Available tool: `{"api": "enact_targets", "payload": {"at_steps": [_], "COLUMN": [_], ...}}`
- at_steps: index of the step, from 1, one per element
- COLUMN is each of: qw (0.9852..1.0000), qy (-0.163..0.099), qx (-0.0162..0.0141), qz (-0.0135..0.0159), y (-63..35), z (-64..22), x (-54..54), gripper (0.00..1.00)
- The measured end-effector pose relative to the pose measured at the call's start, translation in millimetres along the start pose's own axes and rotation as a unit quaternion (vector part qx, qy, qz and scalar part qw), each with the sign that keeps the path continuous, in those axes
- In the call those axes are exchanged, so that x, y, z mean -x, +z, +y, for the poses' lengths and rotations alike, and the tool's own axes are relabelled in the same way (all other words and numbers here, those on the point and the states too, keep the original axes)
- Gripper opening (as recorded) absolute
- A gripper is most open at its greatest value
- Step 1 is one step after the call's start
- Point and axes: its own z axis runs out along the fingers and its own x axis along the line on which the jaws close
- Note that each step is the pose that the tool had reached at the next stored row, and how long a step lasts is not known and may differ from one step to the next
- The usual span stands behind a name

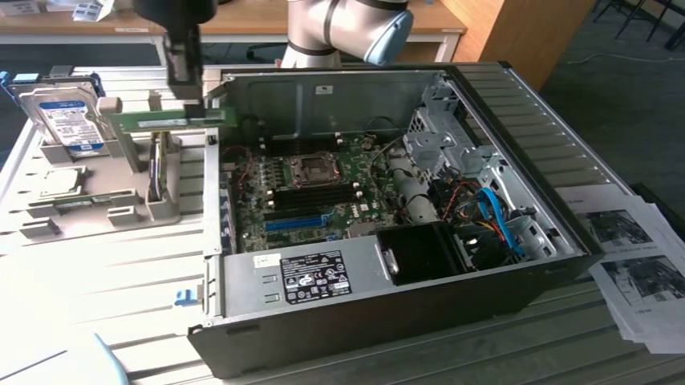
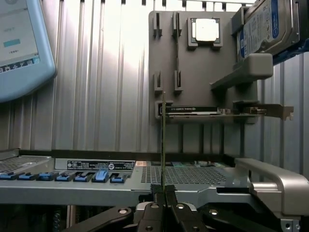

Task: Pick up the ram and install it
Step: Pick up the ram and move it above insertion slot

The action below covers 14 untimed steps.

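Observation:
The ram (image 1: 144,122) is a thin green board held level in the air, above the grey holder (image 1: 107,210) and just beyond the open computer case's (image 1: 471,88) wall on the exterior view's left. My gripper (image 1: 192,107) comes down from above and is shut on the ram's upper edge. From the wrist, the ram (image 2: 163,145) is seen edge-on as a thin line rising from between my gripper (image 2: 163,194) fingers. The motherboard (image 1: 310,188) lies flat inside the case, with dark memory slots (image 1: 321,195) near its middle.
The holder also carries a hard drive (image 1: 66,120), a processor chip (image 1: 59,183) and an upright card (image 1: 159,172). A long blue slot (image 1: 294,222) sits on the motherboard. Printed papers (image 1: 631,265) lie at the exterior view's right. A pendant screen (image 2: 19,43) stands beside the holder.

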Motion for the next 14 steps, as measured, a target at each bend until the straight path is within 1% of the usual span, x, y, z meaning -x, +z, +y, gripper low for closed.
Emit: {"api": "enact_targets", "payload": {"at_steps": [14], "qw": [1.0000], "qy": [0.000], "qx": [0.0000], "qz": [0.0000], "y": [-1.3], "z": [-63.6], "x": [-0.5], "gripper": [0.11]}}
